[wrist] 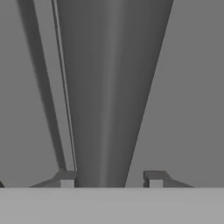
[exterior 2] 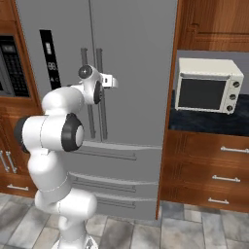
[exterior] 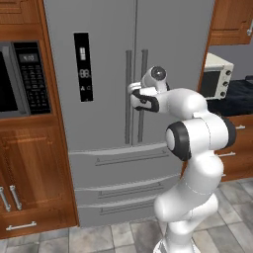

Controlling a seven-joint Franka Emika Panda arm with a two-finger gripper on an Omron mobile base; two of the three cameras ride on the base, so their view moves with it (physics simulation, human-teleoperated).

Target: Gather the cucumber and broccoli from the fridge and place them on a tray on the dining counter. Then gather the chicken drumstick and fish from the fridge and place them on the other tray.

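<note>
At the fridge handle, tool straddling it, doors closed

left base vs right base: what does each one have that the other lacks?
Left base: the microwave's full keypad and part of its door, built into the wood cabinet. Right base: the white toaster oven's full face, and the drawers under its counter. Both: the closed fridge, its dispenser panel, and the tool at the fridge door handles.
</note>
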